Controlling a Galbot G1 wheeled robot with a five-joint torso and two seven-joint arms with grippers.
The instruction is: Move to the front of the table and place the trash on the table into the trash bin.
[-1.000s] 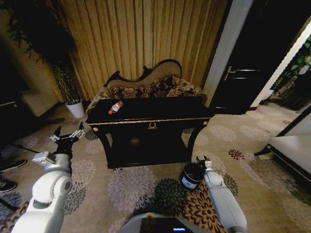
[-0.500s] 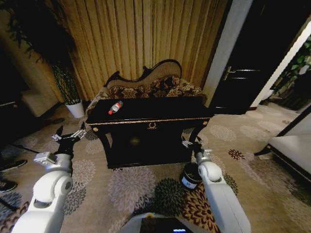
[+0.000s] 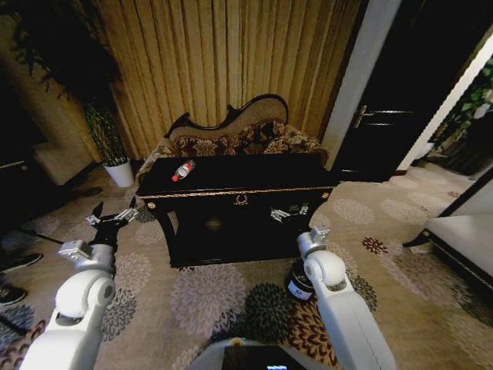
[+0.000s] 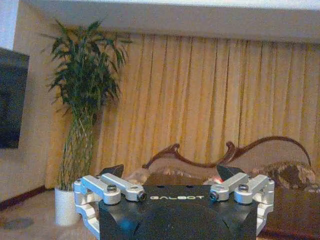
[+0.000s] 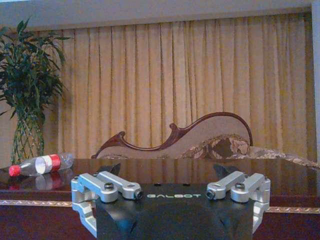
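Observation:
The black table (image 3: 231,187) with gold trim stands straight ahead. On its left part lies the trash, a clear bottle (image 3: 182,170) with a red label and cap. My right gripper (image 3: 291,210) is open and held up in front of the table's right half, a little above the height of the top. In the right wrist view the bottle (image 5: 40,164) lies far off to one side of the open right gripper (image 5: 167,170), on the glossy table top (image 5: 210,172). My left gripper (image 3: 113,216) hangs open off the table's left end. The dark trash bin (image 3: 296,282) stands on the carpet, partly behind my right forearm.
A brown floral sofa (image 3: 239,135) stands right behind the table, with curtains behind it. A potted plant in a white pot (image 3: 119,173) is at the back left. A dark door (image 3: 385,116) and a low bench (image 3: 462,239) are to the right. Patterned carpet covers the floor.
My right arm has risen from beside the trash bin to a little above the height of the table top. The left gripper has barely shifted. The bottle has not moved.

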